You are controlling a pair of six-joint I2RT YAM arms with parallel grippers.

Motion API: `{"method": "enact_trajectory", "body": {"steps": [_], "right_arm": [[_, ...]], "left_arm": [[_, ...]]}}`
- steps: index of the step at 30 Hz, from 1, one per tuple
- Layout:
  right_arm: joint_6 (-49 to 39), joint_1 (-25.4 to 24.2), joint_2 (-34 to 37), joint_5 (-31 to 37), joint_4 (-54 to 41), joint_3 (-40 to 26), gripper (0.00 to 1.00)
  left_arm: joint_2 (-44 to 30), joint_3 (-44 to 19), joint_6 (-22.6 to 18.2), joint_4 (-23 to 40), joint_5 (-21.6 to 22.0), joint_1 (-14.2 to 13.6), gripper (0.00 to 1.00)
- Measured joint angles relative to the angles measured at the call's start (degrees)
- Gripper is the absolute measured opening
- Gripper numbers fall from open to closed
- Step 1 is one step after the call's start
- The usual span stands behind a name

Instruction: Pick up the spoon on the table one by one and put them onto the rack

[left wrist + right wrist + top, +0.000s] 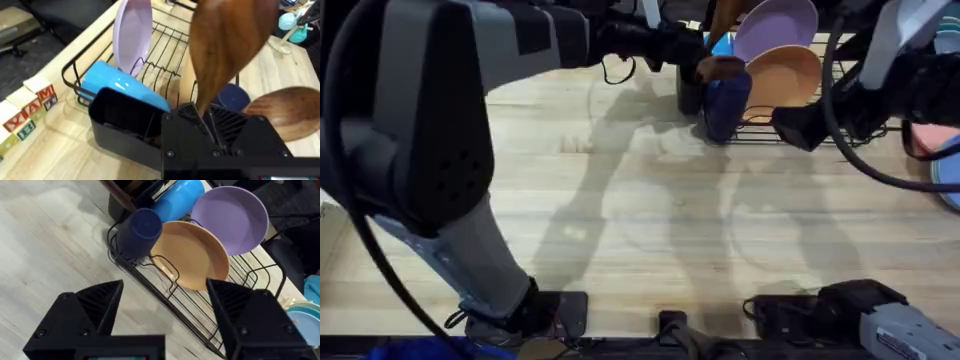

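My left gripper [205, 120] is shut on the handle of a brown wooden spoon [225, 45], whose bowl stands up over the black wire rack [165, 45]. A second spoon's bowl [290, 112] lies just beside it, next to a dark blue cup [232, 95]. The rack's black utensil holder [125, 120] sits right under the gripper. From overhead, the left gripper [685, 55] reaches the rack's [840, 140] near end, with a brown spoon bowl [720, 68] at its tip. My right gripper [165, 315] hangs open and holds nothing, in front of the rack [175, 287].
The rack holds a purple plate [775, 25], an orange plate [785, 75], a light blue cup [125, 85] lying down and the dark blue cup [725, 100]. Alphabet blocks [30, 117] lie beside the rack. More plates [945, 165] sit at the right edge of the table [670, 220].
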State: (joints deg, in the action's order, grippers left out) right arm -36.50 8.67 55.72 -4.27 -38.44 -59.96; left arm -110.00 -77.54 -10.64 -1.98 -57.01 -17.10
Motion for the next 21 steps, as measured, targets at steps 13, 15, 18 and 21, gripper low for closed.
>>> {"method": "enact_trajectory", "body": {"steps": [13, 15, 18, 21], "right_arm": [[0.0, 0.0, 0.0, 0.0, 0.0, 0.0, 0.995], [0.0, 0.0, 0.0, 0.0, 0.0, 0.0, 0.996], [0.0, 0.0, 0.0, 0.0, 0.0, 0.0, 0.996], [0.0, 0.0, 0.0, 0.0, 0.0, 0.0, 0.996]], "left_arm": [[0.0, -0.3, -2.5, 5.7, 4.2, 0.0, 0.09], [0.0, -0.3, -2.6, 6.1, 4.4, 0.0, 0.265], [0.0, -0.3, -2.7, 6.3, 4.8, 0.0, 0.42], [0.0, -0.3, -2.7, 6.3, 5.1, 0.0, 0.533]]}}
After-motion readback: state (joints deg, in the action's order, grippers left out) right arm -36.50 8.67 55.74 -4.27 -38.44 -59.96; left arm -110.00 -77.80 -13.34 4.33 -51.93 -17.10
